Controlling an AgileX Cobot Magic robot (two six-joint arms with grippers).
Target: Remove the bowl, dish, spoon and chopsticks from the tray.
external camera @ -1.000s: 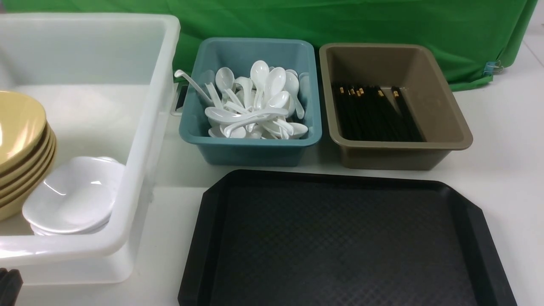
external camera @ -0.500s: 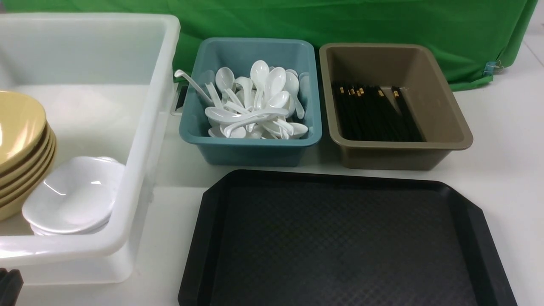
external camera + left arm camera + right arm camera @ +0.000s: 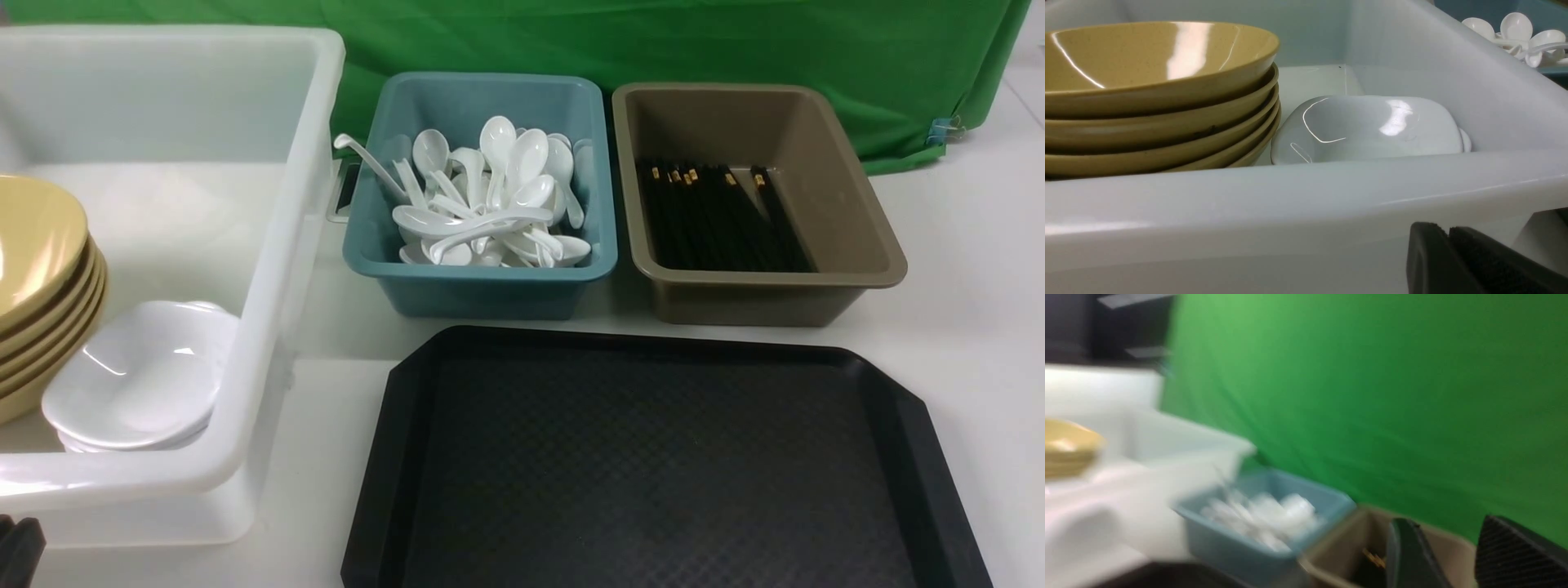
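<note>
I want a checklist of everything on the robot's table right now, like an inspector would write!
Surface: white table, bare where visible.
Tray: black tray, nothing on it.
Bowls: stack of yellow bowls inside the white tub.
Dishes: white dishes stacked beside the bowls, in the same tub.
Spoons: white spoons piled in the teal bin.
Chopsticks: black chopsticks lying in the brown bin.
Clutter: nothing seen.
Grippers: left gripper shut, empty, outside the tub; right gripper open, empty.
Cables: nothing seen.
Surroundings: green cloth behind the bins.
</note>
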